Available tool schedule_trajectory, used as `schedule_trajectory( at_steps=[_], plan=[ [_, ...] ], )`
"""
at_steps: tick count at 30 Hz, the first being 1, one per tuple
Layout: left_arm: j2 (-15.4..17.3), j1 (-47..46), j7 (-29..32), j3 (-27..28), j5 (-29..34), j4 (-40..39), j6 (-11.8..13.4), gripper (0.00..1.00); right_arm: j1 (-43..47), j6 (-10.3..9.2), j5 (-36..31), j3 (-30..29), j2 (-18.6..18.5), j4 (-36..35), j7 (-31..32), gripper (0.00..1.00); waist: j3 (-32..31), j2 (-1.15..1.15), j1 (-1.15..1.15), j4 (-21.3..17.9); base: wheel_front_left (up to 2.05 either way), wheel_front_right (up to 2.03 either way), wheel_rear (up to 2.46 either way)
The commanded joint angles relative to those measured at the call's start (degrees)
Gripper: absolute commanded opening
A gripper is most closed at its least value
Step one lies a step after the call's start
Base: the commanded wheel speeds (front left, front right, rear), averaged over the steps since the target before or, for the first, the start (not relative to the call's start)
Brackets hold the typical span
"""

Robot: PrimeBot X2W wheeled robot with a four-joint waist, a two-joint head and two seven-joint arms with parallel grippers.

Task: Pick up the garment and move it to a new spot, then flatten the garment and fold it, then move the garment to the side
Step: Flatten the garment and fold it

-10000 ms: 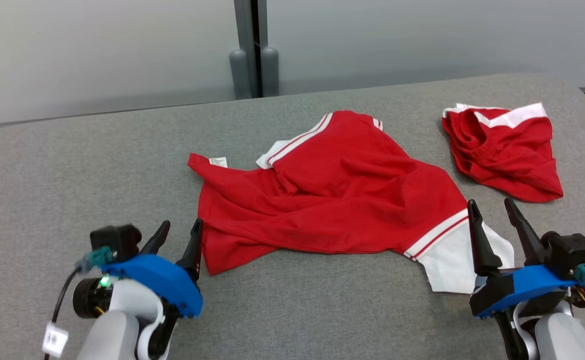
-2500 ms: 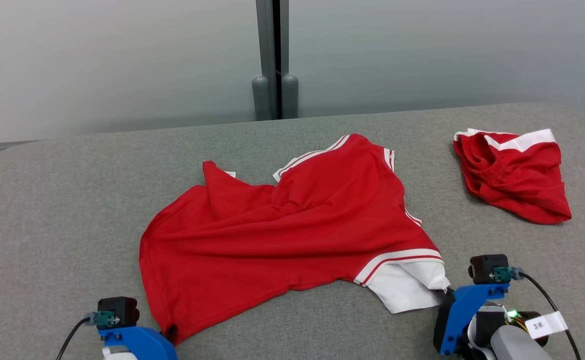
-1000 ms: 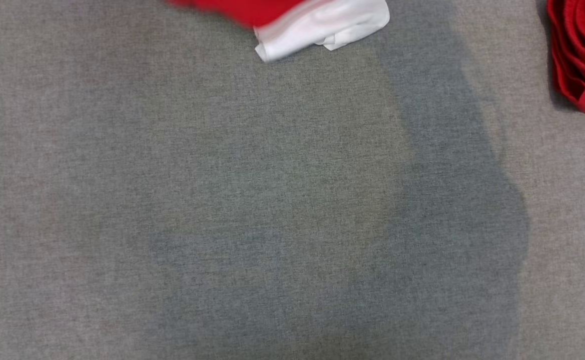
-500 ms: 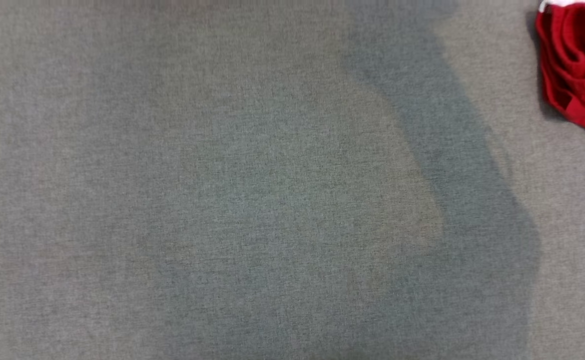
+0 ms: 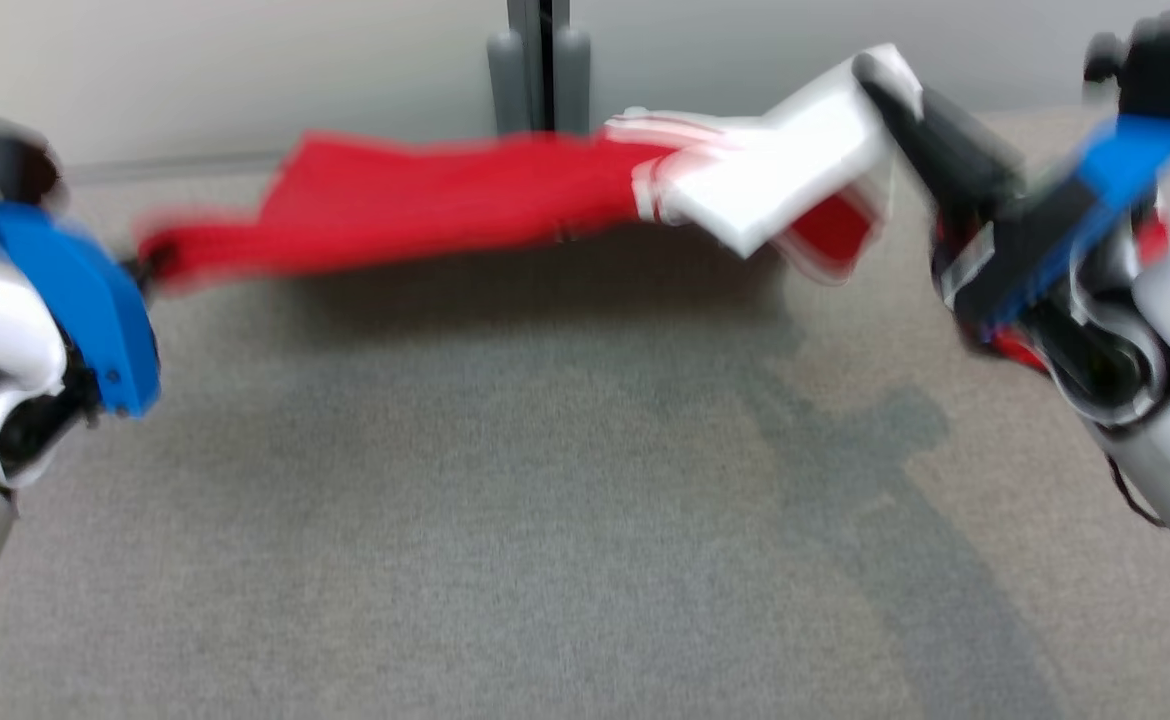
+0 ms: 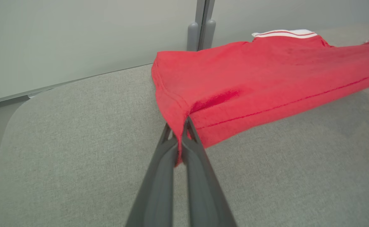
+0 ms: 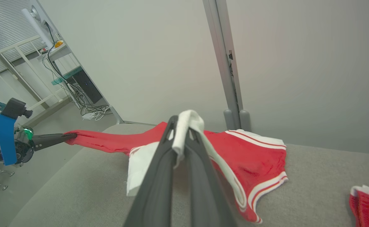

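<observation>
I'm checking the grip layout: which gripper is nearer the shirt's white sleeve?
Right. The right gripper is shut on the white sleeve itself. The left gripper pinches a hem corner of the red shirt at the opposite end, with the stretched shirt between them.

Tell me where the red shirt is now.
Head view: the red shirt is stretched over the grey table, held between the left gripper and the right gripper.
</observation>
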Motion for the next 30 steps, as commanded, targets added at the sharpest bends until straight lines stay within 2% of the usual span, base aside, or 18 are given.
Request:
schedule_trajectory(
  at_steps=[1, 7, 12, 13, 19, 23, 30],
  plan=[
    [1.37, 3.92, 2.52, -0.79, -1.36, -2.29, 0.17, 0.0, 5.53, 0.01, 0.22, 0.28, -2.97, -1.32, 1.34, 0.0, -4.03, 0.02, 0.03, -2.04, 0.0, 0.0, 0.0],
    [7.23, 18.34, 11.83, -3.09, -7.22, -16.48, 4.34, 0.0, 23.09, 0.02, 0.94, 0.33, -10.44, -7.59, 8.46, 0.0, -6.85, 0.02, 0.03, -1.24, 0.0, 0.0, 0.0],
    [13.4, 27.82, 17.4, -3.97, -11.91, -29.54, 9.27, 0.0, 34.37, 0.01, -0.05, 1.71, -15.98, -15.59, 19.55, 0.0, -6.74, 0.02, 0.03, -0.92, 0.0, 0.0, 0.0],
    [13.4, 27.82, 17.4, -3.97, -11.91, -29.54, 9.27, 0.0, 34.37, 0.01, -0.05, 1.71, -15.98, -15.59, 19.55, 0.0, -6.74, 0.02, 0.03, -0.92, 0.0, 0.0, 0.0],
    [19.92, 35.54, 24.15, -5.44, -17.35, -41.46, 13.5, 0.0, 45.21, 0.01, 1.43, -0.63, -21.12, -24.43, 32.84, 0.0, -6.52, 0.02, 0.03, -0.21, 0.0, 0.0, 0.0],
    [22.8, 37.5, 25.93, -5.26, -19.29, -46.27, 14.92, 0.0, 49.94, 0.02, 3.06, -5.56, -22.55, -30.37, 38.06, 0.0, -6.31, 0.02, 0.03, 0.16, 0.0, 0.0, 0.0],
    [24.14, 35.22, 28.96, -4.54, -20.8, -48.25, 14.78, 0.0, 51.9, 0.02, 4.46, -14.23, -20.76, -36.53, 46.38, 0.0, -5.15, 0.02, 0.03, 0.13, 0.0, 0.0, 0.0]
  ],
)
